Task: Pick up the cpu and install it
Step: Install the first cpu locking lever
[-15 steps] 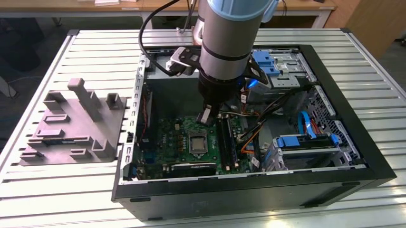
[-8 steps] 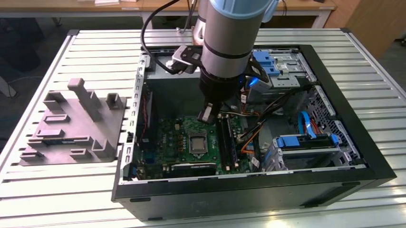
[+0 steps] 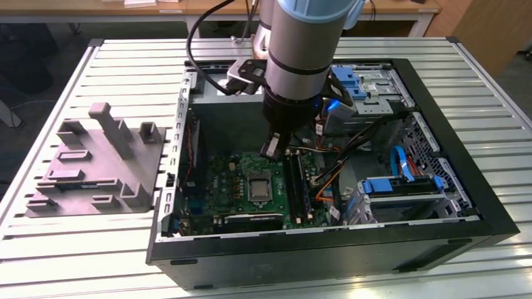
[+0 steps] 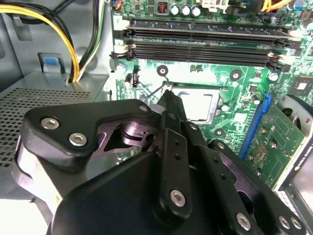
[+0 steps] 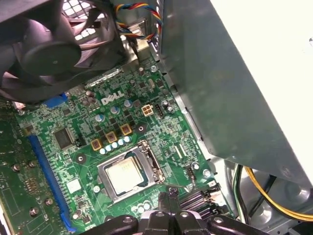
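Note:
The cpu [image 5: 123,176] lies flat inside the silver socket frame [image 5: 152,165] on the green motherboard [image 3: 233,180]; its pale metal top faces up. The cpu [image 3: 259,187] also shows in the exterior view, and in the second wrist view the cpu [image 4: 198,104] is partly hidden behind my fingers. My gripper [image 3: 273,151] hangs inside the open computer case, just above the board and a little to the side of the socket. In both wrist views the gripper [image 5: 170,192] [image 4: 167,94] has its fingers pressed together with nothing between them.
A grey moulded holder block [image 3: 99,165] stands on the slatted table at the exterior view's left. Black case walls [image 3: 332,249] ring the board. Memory slots [image 4: 200,46], yellow cables [image 4: 54,29], a fan [image 5: 54,49] and blue drive brackets [image 3: 399,184] crowd the inside.

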`<state>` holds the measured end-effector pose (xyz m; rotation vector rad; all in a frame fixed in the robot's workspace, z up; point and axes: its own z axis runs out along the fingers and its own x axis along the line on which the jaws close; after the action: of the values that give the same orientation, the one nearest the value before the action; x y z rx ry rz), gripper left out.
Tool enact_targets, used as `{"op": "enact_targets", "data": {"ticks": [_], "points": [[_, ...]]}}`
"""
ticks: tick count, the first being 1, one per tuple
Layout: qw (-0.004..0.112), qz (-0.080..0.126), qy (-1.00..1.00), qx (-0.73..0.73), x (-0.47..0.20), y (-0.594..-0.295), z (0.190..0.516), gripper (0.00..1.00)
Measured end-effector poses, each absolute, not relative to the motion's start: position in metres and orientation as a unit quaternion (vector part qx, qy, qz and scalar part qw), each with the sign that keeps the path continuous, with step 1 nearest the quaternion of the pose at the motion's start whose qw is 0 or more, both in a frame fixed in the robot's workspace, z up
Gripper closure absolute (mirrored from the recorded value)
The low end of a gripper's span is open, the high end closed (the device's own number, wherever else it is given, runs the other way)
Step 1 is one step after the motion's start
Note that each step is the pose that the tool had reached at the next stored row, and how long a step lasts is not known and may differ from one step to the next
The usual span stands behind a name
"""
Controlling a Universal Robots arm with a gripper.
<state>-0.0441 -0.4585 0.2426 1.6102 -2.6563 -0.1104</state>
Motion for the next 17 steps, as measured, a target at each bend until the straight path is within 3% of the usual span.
{"op": "enact_targets", "data": {"ticks": [17], "points": [[0.017,-0.036,-0.854,0.518,-0.0338,-0.4483,0.2416,0.89]]}}
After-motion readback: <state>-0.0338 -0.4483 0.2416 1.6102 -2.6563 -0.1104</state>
